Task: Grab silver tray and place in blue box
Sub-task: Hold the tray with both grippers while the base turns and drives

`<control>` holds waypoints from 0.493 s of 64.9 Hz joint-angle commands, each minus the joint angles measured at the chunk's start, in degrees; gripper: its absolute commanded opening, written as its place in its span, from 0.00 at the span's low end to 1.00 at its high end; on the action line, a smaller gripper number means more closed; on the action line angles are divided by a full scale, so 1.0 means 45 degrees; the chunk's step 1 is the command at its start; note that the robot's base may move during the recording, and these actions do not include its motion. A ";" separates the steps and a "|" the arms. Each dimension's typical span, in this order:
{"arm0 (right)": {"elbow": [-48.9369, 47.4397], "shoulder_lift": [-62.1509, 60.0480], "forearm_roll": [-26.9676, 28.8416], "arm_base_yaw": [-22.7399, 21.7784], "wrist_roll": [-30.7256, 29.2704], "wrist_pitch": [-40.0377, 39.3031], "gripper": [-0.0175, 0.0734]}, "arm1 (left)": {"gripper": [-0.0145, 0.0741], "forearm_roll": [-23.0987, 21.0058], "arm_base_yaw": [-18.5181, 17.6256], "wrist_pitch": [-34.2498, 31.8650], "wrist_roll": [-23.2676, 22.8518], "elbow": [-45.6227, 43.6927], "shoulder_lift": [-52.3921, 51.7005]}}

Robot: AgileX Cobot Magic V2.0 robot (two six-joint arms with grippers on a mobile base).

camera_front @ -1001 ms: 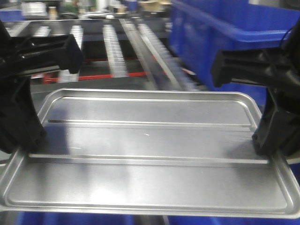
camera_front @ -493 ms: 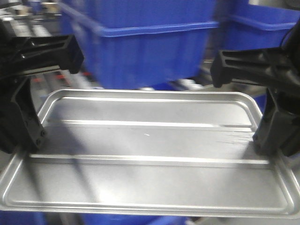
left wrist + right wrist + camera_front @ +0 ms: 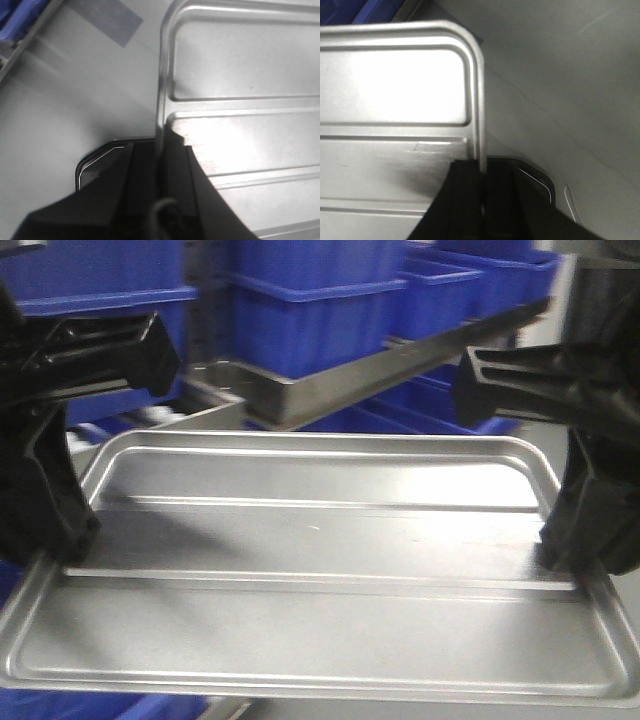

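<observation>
**A:** Which step are you on?

**B:** The carry, I'd say. Ahead of me are deep blue plastic crates (image 3: 310,325) on a grey metal rack (image 3: 400,360). I can't tell which one I'm meant to fill, and none of them is under me yet. The shallow rectangular brushed-metal silver tray (image 3: 320,570), with two lengthwise ridges, hangs level in the air between my arms. It is over grey floor (image 3: 75,100) and touches nothing but me.

**A:** And your grip?

**B:** My left fingers (image 3: 177,175) are pinched narrow on the rim of its left short edge. My right fingers (image 3: 462,192) pinch the right short edge the same way.

**A:** What comes next?

**B:** As I judge it, I need to bring the tray over an open crate with both arms moving together so it doesn't tip. Then I lower it inside the walls and let go on both sides at once.
</observation>
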 commanded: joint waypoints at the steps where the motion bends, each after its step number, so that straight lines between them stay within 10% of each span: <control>1: -0.0266 -0.0343 -0.0813 -0.0082 0.0026 0.0624 0.26 | 0.05 0.0526 -0.0064 0.0474 -0.0014 -0.0240 -0.0354; 32: -0.0266 -0.0343 -0.0813 -0.0082 0.0026 0.0624 0.26 | 0.05 0.0526 -0.0064 0.0474 -0.0014 -0.0240 -0.0354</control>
